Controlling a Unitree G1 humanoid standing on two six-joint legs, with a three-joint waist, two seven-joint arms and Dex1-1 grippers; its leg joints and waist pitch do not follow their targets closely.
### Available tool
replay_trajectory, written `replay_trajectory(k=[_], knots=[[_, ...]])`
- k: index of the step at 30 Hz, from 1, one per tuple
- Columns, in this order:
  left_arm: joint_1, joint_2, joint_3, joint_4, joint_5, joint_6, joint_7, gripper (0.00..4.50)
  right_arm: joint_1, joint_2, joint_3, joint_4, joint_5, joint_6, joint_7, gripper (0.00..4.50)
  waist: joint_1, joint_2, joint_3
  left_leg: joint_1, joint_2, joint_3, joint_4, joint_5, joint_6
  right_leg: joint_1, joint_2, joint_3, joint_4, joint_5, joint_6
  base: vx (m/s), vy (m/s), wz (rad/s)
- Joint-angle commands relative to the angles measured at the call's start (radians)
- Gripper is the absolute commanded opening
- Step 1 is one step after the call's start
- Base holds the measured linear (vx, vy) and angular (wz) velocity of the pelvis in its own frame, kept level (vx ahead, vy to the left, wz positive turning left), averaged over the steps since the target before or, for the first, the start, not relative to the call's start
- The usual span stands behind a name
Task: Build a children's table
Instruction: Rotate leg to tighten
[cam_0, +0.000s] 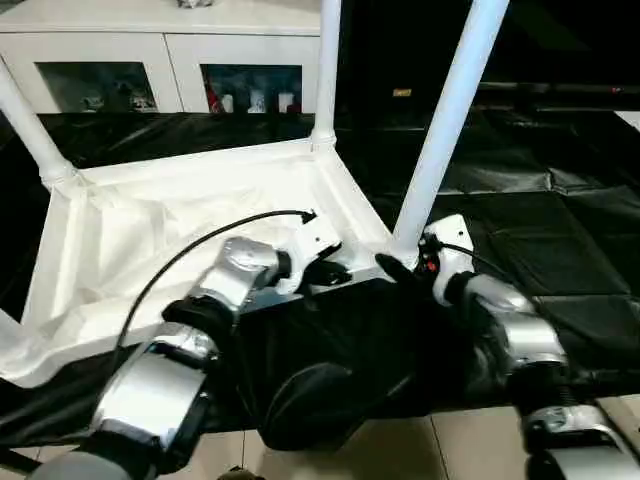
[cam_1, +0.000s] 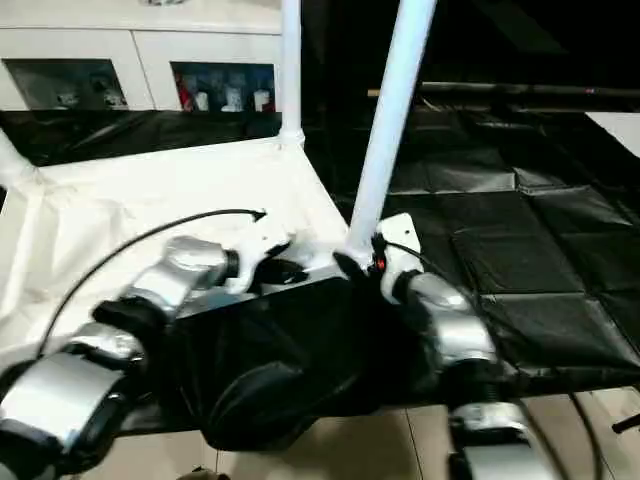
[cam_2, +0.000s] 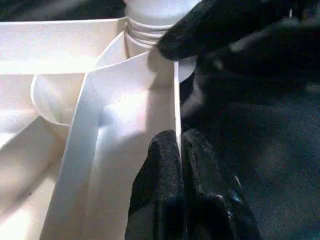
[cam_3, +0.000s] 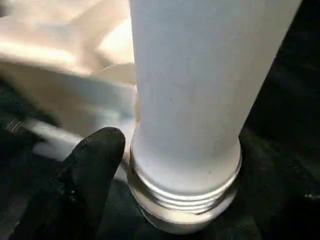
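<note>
The white tabletop (cam_0: 150, 230) lies upside down on a black sheet, its ribbed underside facing up. Four white legs stand in its corner sockets: one at the far left (cam_0: 30, 125), one at the far right, one at the near right and one at the near left. My left gripper (cam_0: 325, 270) is shut on the tabletop's thin rim (cam_2: 176, 100) beside the near right corner. My right gripper (cam_0: 400, 265) sits at the base of the near right leg (cam_3: 190, 100), open around it. One black finger (cam_3: 95, 165) stands right beside the threaded collar.
A white cabinet with glass doors (cam_0: 160, 60) stands behind the work. The black sheet (cam_0: 560, 230) stretches away to the right. A dark rounded bulk (cam_0: 310, 400) hangs at the front edge, with tiled floor (cam_0: 450, 450) below.
</note>
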Motion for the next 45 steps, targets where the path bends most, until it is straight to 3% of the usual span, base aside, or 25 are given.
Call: replay_trajectory(k=[1, 5, 11, 12, 16, 17, 19, 22, 25, 29, 33, 37, 38, 42, 45], knots=[[0.020, -0.007, -0.028, -0.031, -0.027, -0.037, -0.094, 0.00, 0.017, -0.007, 0.084, -0.049, 0.040, 0.022, 0.182, 3.68, 0.007, -0.007, -0.058, 0.019, 0.036, -0.016, -0.057, -0.222, 0.073, 0.049, -0.056, 0.040, -0.070, -0.085, -0.243, 0.000, 0.000, 0.00], [0.042, 0.040, -0.029, -0.065, -0.046, -0.028, -0.209, 0.00, 0.016, -0.089, 0.099, -0.062, 0.043, 0.031, 0.321, 3.68, 0.010, -0.007, -0.056, 0.020, 0.039, -0.015, -0.058, -0.235, 0.068, 0.046, -0.059, 0.038, -0.071, -0.117, -0.260, 0.000, 0.000, 0.00], [0.058, 0.089, -0.033, -0.097, -0.051, -0.024, -0.278, 0.00, -0.005, -0.120, 0.090, -0.044, 0.061, 0.035, 0.383, 3.68, 0.015, -0.006, -0.056, 0.025, 0.042, -0.017, -0.062, -0.259, 0.042, 0.041, -0.060, 0.040, -0.072, -0.166, -0.256, 0.000, 0.000, 0.00], [0.061, 0.093, -0.033, -0.102, -0.053, -0.023, -0.283, 0.00, -0.005, -0.120, 0.091, -0.044, 0.065, 0.042, 0.393, 3.45, 0.016, -0.008, -0.057, 0.024, 0.041, -0.017, -0.062, -0.252, 0.039, 0.042, -0.060, 0.040, -0.070, -0.154, -0.258, 0.000, 0.000, 0.00], [0.068, 0.094, -0.031, -0.114, -0.052, -0.018, -0.281, 0.00, 0.003, -0.113, 0.096, -0.056, 0.073, 0.053, 0.398, 3.31, 0.018, -0.009, -0.059, 0.023, 0.041, -0.016, -0.059, -0.225, 0.046, 0.044, -0.061, 0.040, -0.066, -0.118, -0.264, 0.000, 0.000, 0.00], [0.070, 0.090, -0.028, -0.115, -0.051, -0.016, -0.270, 0.00, 0.012, -0.106, 0.102, -0.063, 0.072, 0.055, 0.396, 2.99, 0.017, -0.009, -0.058, 0.023, 0.040, -0.015, -0.059, -0.222, 0.049, 0.043, -0.060, 0.039, -0.066, -0.115, -0.264, 0.000, 0.000, 0.00], [0.070, 0.079, -0.023, -0.111, -0.048, -0.009, -0.238, 0.00, 0.024, -0.095, 0.106, -0.066, 0.067, 0.059, 0.382, 2.94, 0.017, -0.009, -0.058, 0.023, 0.040, -0.015, -0.059, -0.226, 0.047, 0.043, -0.060, 0.039, -0.068, -0.128, -0.261, 0.000, 0.000, 0.00], [0.049, 0.056, -0.014, -0.074, -0.025, 0.007, -0.127, 0.00, 0.036, -0.060, 0.096, -0.042, 0.037, 0.034, 0.287, 2.74, 0.016, -0.010, -0.055, 0.025, 0.042, -0.017, -0.062, -0.251, 0.032, 0.038, -0.063, 0.040, -0.073, -0.176, -0.248, 0.000, 0.000, 0.00], [0.029, 0.031, -0.001, -0.042, -0.016, 0.021, -0.032, 0.00, 0.042, -0.021, 0.078, -0.010, 0.017, 0.017, 0.174, 2.69, 0.011, -0.013, -0.051, 0.030, 0.037, -0.020, -0.067, -0.312, 0.004, 0.034, -0.065, 0.041, -0.088, -0.306, -0.212, 0.000, 0.000, 0.00], [-0.032, -0.061, 0.039, 0.022, -0.018, 0.079, 0.195, 0.00, 0.029, 0.109, -0.012, 0.063, 0.016, 0.027, -0.166, 2.66, -0.001, -0.009, -0.048, 0.034, 0.036, -0.027, -0.073, -0.365, -0.028, 0.025, -0.066, 0.042, -0.099, -0.400, -0.175, 0.000, 0.000, 0.00], [-0.070, -0.139, 0.063, 0.054, -0.030, 0.108, 0.335, 0.00, -0.002, 0.197, -0.075, 0.110, 0.031, 0.048, -0.373, 2.66, -0.007, -0.003, -0.051, 0.036, 0.035, -0.029, -0.074, -0.373, -0.038, 0.023, -0.063, 0.044, -0.097, -0.351, -0.182, 0.000, 0.000, 0.00], [-0.075, -0.176, 0.057, 0.058, -0.035, 0.092, 0.318, 0.00, -0.015, 0.237, -0.056, 0.114, 0.004, 0.038, -0.403, 2.66, -0.003, -0.004, -0.056, 0.026, 0.030, -0.024, -0.069, -0.308, -0.004, 0.034, -0.061, 0.044, -0.091, -0.251, -0.184, 0.000, 0.000, 0.00], [-0.074, -0.181, 0.053, 0.057, -0.034, 0.086, 0.309, 0.00, -0.018, 0.243, -0.049, 0.115, 0.000, 0.031, -0.398, 3.22, -0.004, -0.005, -0.057, 0.025, 0.029, -0.023, -0.068, -0.294, 0.005, 0.036, -0.061, 0.044, -0.089, -0.227, -0.187, 0.000, 0.000, 0.00], [-0.068, -0.178, 0.033, 0.061, -0.019, 0.050, 0.284, 0.00, -0.025, 0.250, -0.040, 0.112, -0.004, 0.004, -0.394, 3.57, -0.003, -0.004, -0.058, 0.023, 0.029, -0.022, -0.067, -0.263, 0.022, 0.039, -0.060, 0.043, -0.085, -0.182, -0.200, 0.000, 0.000, 0.00], [-0.063, -0.166, 0.029, 0.062, -0.017, 0.038, 0.272, 0.00, -0.021, 0.222, -0.025, 0.091, -0.020, -0.005, -0.380, 3.85, -0.004, -0.003, -0.055, 0.026, 0.030, -0.023, -0.069, -0.289, 0.017, 0.038, -0.060, 0.042, -0.090, -0.228, -0.193, 0.000, 0.000, 0.00]])
